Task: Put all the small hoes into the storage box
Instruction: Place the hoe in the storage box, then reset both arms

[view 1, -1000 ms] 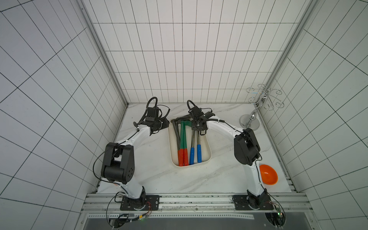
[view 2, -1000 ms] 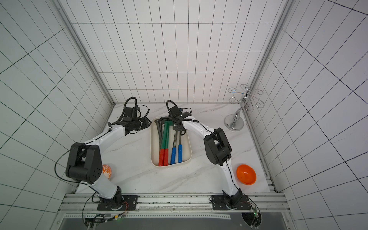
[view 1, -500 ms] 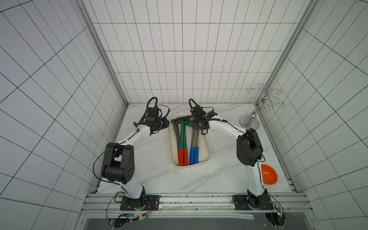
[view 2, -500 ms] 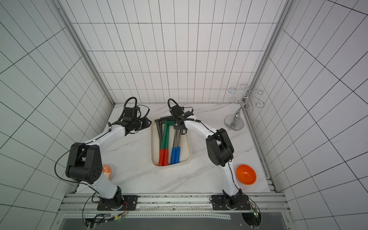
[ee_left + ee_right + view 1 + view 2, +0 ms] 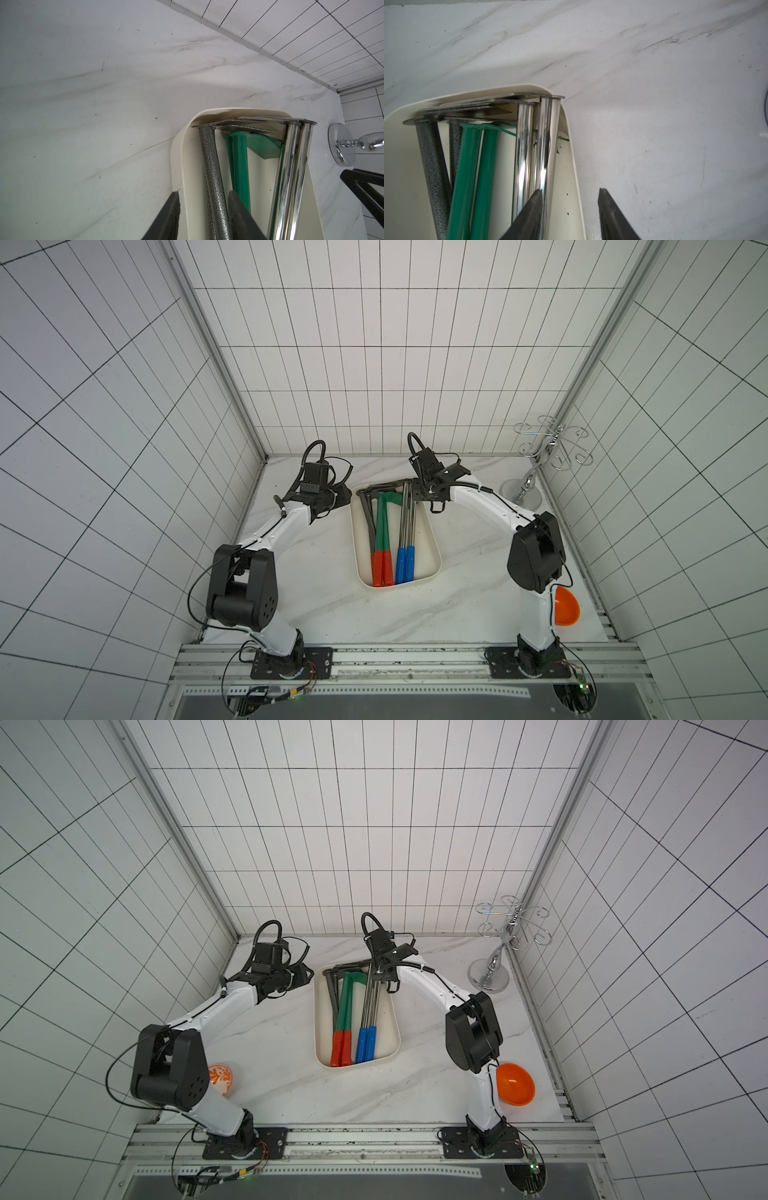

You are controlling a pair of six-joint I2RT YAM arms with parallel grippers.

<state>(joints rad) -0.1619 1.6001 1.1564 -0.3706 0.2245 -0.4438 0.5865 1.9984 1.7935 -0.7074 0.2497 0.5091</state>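
The cream storage box [image 5: 436,556] [image 5: 397,1036] lies mid-table and holds several small hoes: chrome shafts with blue grips [image 5: 405,522], green shafts with red grips [image 5: 384,526] and two speckled grey ones [image 5: 209,166]. My right gripper [image 5: 572,214] is open at the box's far right corner. It straddles the box wall [image 5: 571,166], with one finger [image 5: 533,214] beside the outer chrome shaft [image 5: 546,145]. My left gripper [image 5: 204,216] is open at the far left corner, with the box wall [image 5: 176,149] and a grey shaft between its fingers.
A chrome hook stand [image 5: 528,485] rises at the back right corner. An orange bowl [image 5: 565,605] sits behind the right arm's base. In a top view, an orange patterned dish [image 5: 220,1079] shows by the left arm's base. Tiled walls close in three sides.
My right gripper has opened and let go of a chrome blue-gripped hoe, which now lies against the other chrome one in the box. The left gripper has hardly moved.
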